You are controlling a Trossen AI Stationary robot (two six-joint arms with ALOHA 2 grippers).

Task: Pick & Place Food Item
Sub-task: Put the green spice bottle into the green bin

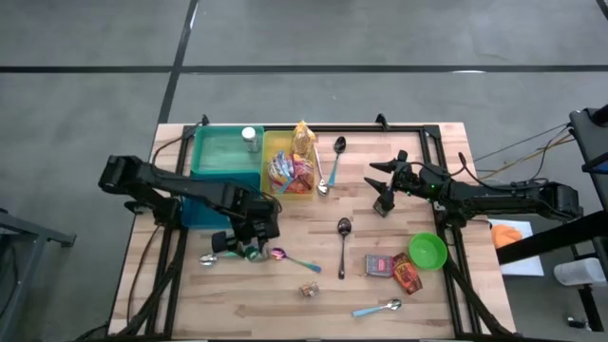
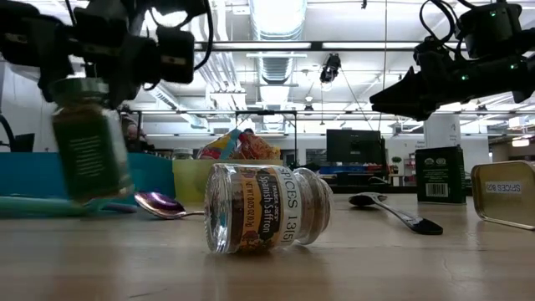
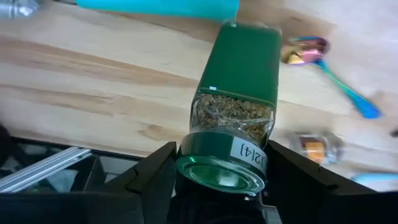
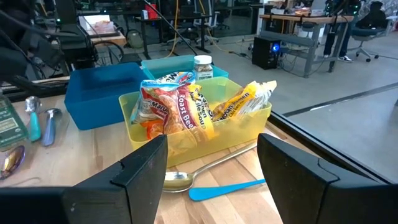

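Observation:
A glass spice jar [image 3: 239, 81] with a green label, a green lid and dried herbs inside hangs over the table's near left part, with my left gripper [image 1: 249, 245] shut on it. In the low view the jar [image 2: 88, 142] is tilted below the gripper. My right gripper [image 1: 383, 190] stands open in the air right of centre, with nothing between its fingers [image 4: 143, 174]. It faces a yellow bin [image 4: 205, 124] holding food packets. My left gripper pinches the jar's lid end [image 3: 221, 171] between its two fingers [image 3: 155, 177], one on each side of it. The fingers slant down from above. The jar hangs tilted below them, its bottom end away from the gripper and clear of the wooden table.
A teal bin [image 1: 223, 157] and the yellow bin [image 1: 285, 142] stand at the far left. A small saffron jar [image 2: 263, 209] lies on its side near the front. Several spoons [image 1: 343, 242], a green bowl [image 1: 427, 250] and two small boxes [image 1: 380, 264] lie about.

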